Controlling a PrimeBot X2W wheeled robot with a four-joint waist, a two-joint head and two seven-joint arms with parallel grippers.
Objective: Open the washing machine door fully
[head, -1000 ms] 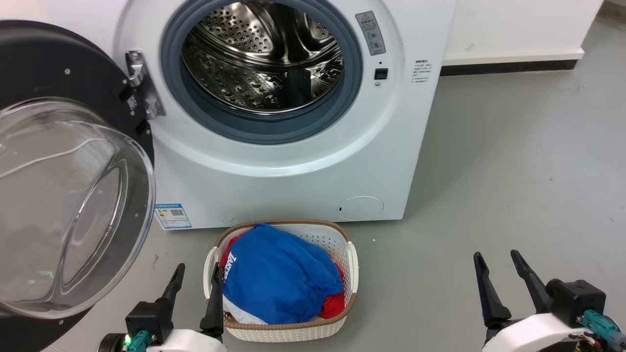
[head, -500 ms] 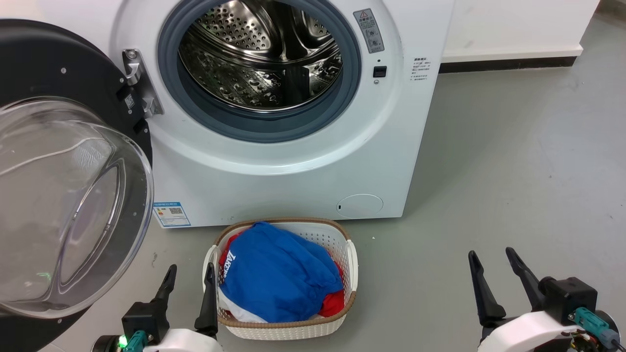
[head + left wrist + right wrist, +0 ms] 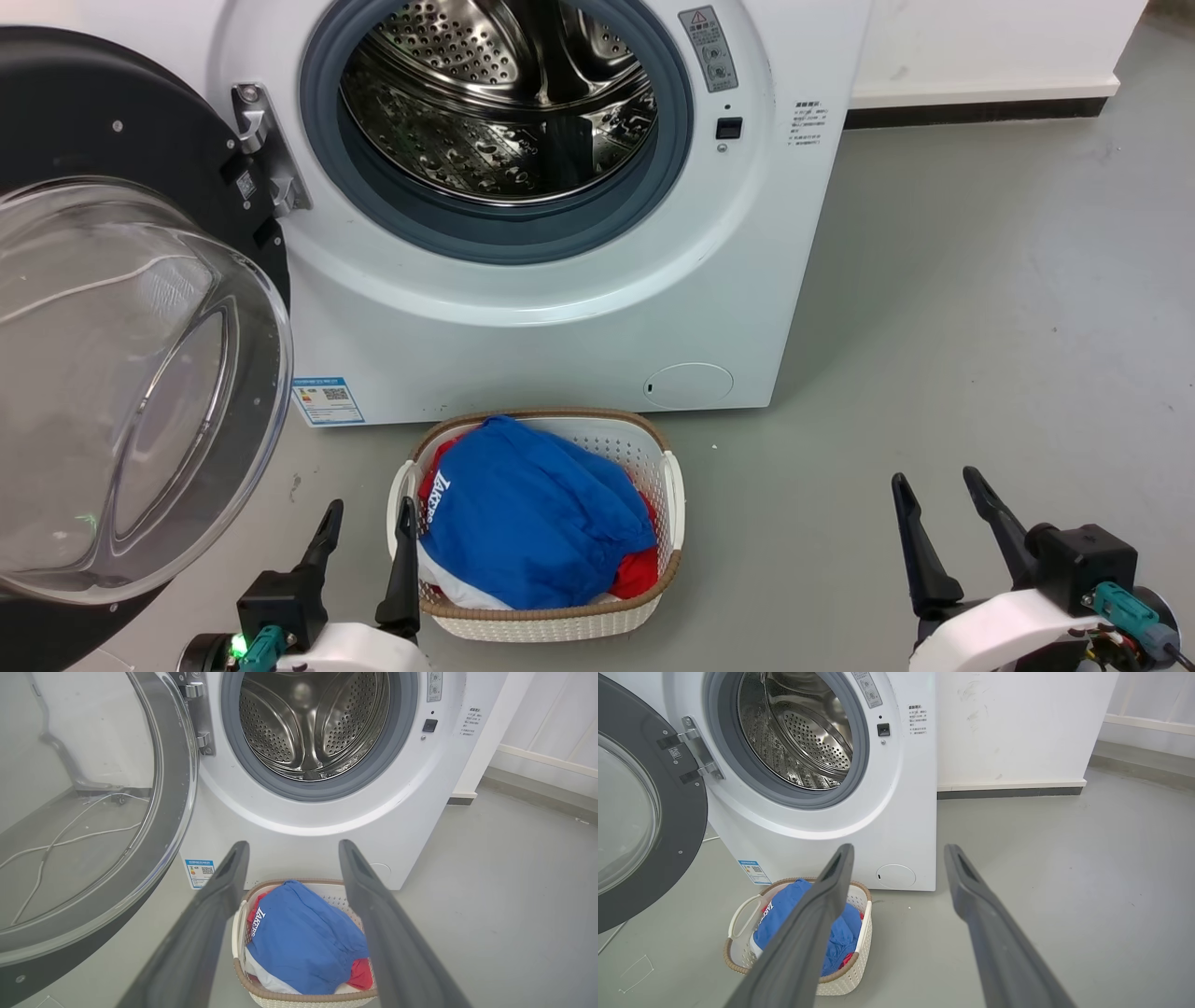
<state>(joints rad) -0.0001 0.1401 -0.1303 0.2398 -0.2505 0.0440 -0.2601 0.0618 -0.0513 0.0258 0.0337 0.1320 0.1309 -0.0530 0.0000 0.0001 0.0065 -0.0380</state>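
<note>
- L hand [image 3: 371, 509]: fingers spread, nothing btwn them. It sits low, just beside the left rim of the laundry basket [image 3: 674, 504], apart from the door. Reads as a rest pose, not a reach.
- R hand [image 3: 934, 483]: also spread and empty, over bare floor [image 3: 980, 327], well apart from the machine. Prob. parked there to keep out of the way.
- Basket stands on the floor right in front of the washing machine [image 3: 523, 317], below the opening, handy for loading. Blue garment [image 3: 532, 523] is piled on top w/ red & white cloth under it.
- Washing machine door [image 3: 131, 373]: swung out on its hinge [image 3: 266, 149] to the robot's left, inner face w/ glass bowl turned toward the head camera, well clear of the opening. In the L wrist view it stands at a wide angle to the front panel.
- Drum [image 3: 504, 103] and grey gasket [image 3: 523, 238] are fully exposed; drum looks empty.
- Judgement: task looks done or v. nearly so. Door seems at or near its hinge limit, but can't tell if any travel is left. If a last nudge is needed, L hand is nearer; the risk is its fingers knocking the basket or the glass.
</note>
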